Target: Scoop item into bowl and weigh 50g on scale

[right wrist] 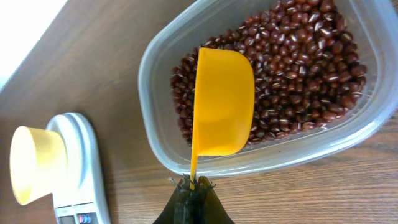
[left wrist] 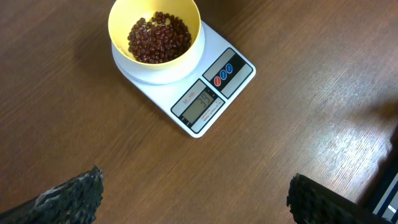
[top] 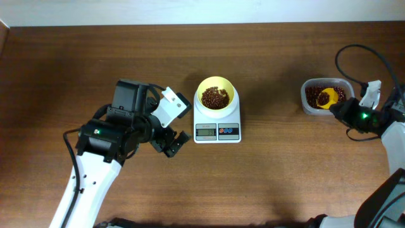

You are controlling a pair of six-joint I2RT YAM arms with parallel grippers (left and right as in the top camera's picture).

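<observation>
Beans (top: 214, 97) lie in the pale yellow bowl (top: 229, 87), which sits on the scale (top: 217, 131) at 12 o'clock of its display (top: 205, 132). More beans fill the clear tub (top: 309, 109), at 3 o'clock of the scale, well apart. Right gripper (right wrist: 193, 186) clamped on the scoop (right wrist: 222, 102) handle, scoop over the tub. Left gripper (left wrist: 196, 196) at 9 o'clock of the scale, jaws wide apart.

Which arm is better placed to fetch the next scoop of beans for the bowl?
Right. The right gripper is shut on the yellow scoop, holding it over the beans in the clear tub. The left gripper hangs open and empty beside the scale.
</observation>
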